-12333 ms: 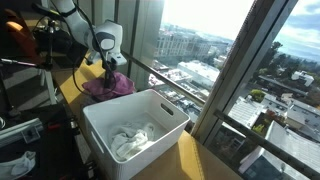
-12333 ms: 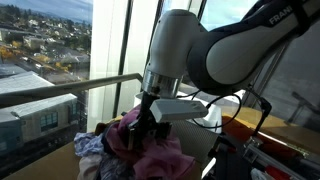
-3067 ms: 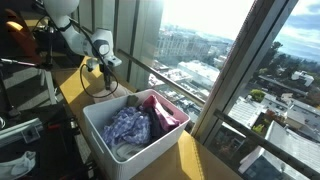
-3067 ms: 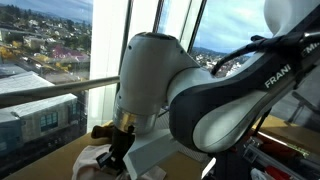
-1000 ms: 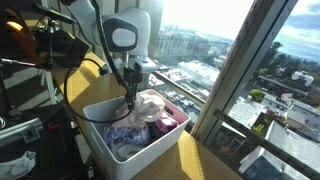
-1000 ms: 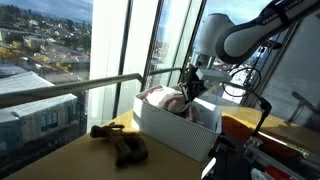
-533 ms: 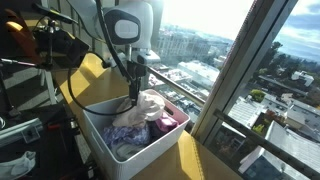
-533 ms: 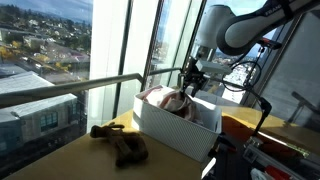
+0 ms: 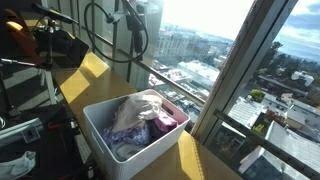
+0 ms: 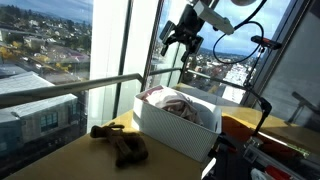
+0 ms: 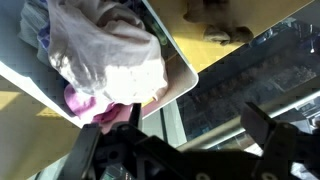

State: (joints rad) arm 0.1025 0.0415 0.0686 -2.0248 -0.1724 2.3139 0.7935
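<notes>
Pale cloth [image 9: 148,103] is down! It lies on top of the heap in the white bin [image 9: 98,128], over the purple-patterned fabric [image 9: 125,142]. A second ago the gripper [image 10: 178,38] sat low over it, pinched tight. Now its jaws stand wide with nothing in them, and it has lifted well clear, up by the window. That drop looks finished. On the desk [image 10: 60,160], a brown bundle [image 10: 122,146] lies beside the bin, not touching it.
</notes>
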